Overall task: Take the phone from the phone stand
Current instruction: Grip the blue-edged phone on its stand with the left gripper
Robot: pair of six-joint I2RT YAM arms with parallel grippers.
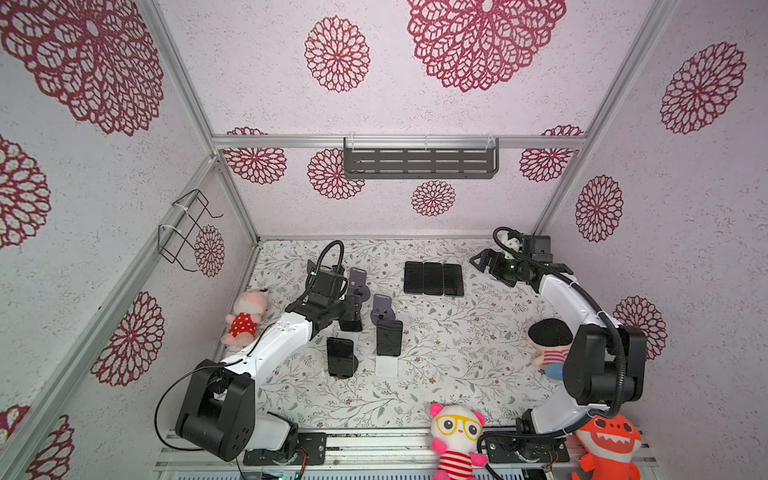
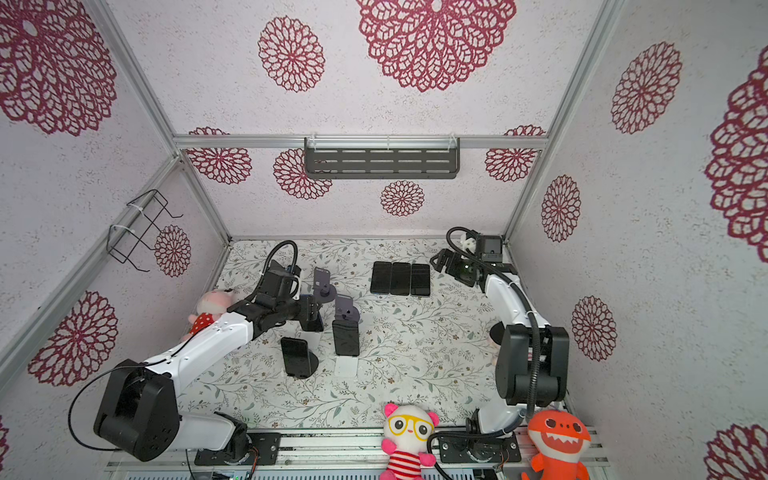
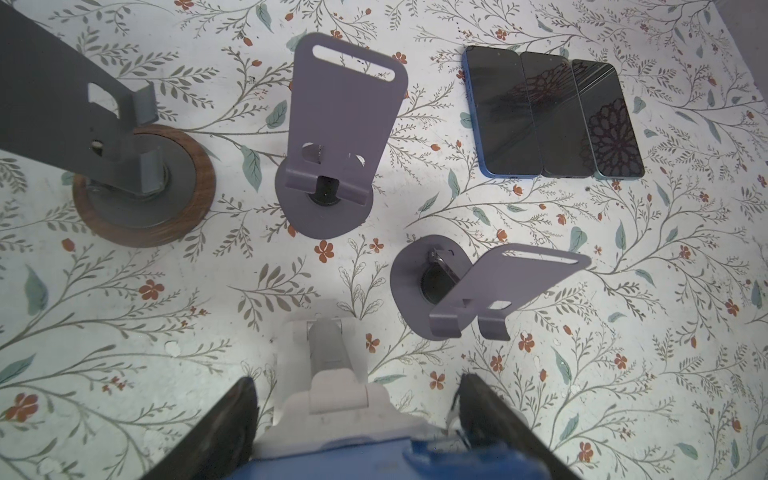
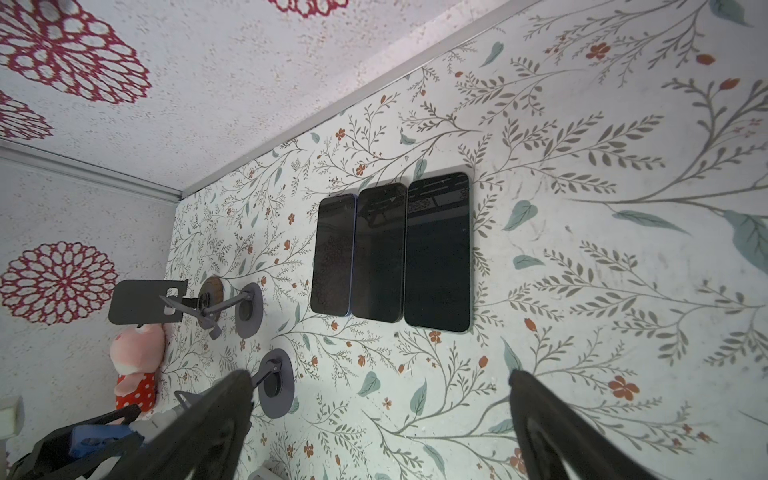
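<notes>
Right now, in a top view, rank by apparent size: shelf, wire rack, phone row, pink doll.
1. Shelf
2. Wire rack
3. Phone row and pink doll: about alike, not ranked.
Shelf and rack hang up the walls, likely nearer the camera, so real sizes are unsure.

1. I count six phones (image 1: 433, 278): three flat, three propped upright.
2. Six stands (image 3: 340, 124): three loaded, three empty.
3. Five plush toys (image 1: 457, 432).
4. One shelf (image 1: 419, 162), one wire rack (image 1: 187, 228).

Phone row (image 1: 433, 278) rear ctr, phone stands (image 1: 381, 307) front-L of it
</notes>
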